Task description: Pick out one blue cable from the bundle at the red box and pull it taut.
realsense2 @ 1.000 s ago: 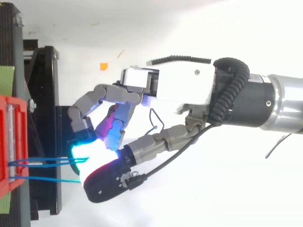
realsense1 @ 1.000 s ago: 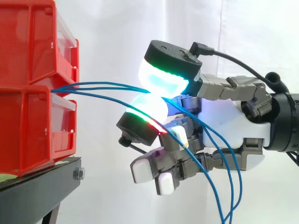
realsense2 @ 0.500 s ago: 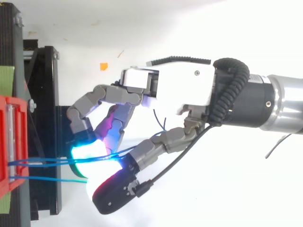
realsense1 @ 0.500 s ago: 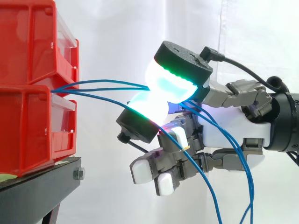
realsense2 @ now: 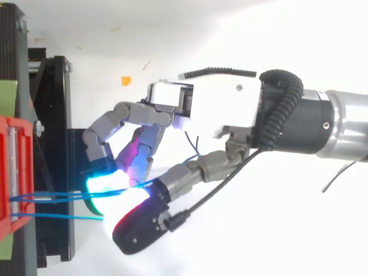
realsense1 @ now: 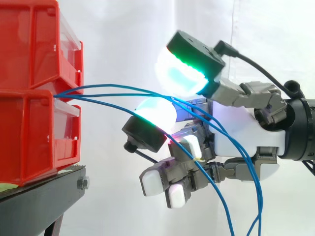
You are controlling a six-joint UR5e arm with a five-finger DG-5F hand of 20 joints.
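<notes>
A: Where did the blue cables [realsense1: 113, 90] sit?

B: They came out of the seam between the two stacked red bins [realsense1: 29, 98] at the left of the side view, on the black counter [realsense1: 39, 201]. From there they ran right in shallow bows, not straight lines, towards the hand [realsense1: 241, 132].

A: And what were the fingers doing with them?

B: Nothing was clamped. The upper pad [realsense1: 179, 76], glowing cyan with a green edge, was lifted clear of the lower pad [realsense1: 155, 110]. Two of the strands passed through the gap between the two. One lay close over the top of the lower pad, but I couldn't tell whether it touched. The remaining fingers [realsense1: 155, 182] were curled below, and I saw no cable in them.

A: Where did the cables go after the gap?

B: They crossed in front of the white palm, then drooped down and left the side view at its bottom edge.

A: What about from above?

B: The strands [realsense2: 52, 196] ran from the bin edge up to the cyan pad. Another stretch of blue showed further on, near the palm [realsense2: 218, 106]. A small orange scrap [realsense2: 126, 80] lay on the white surface beyond the hand.
</notes>
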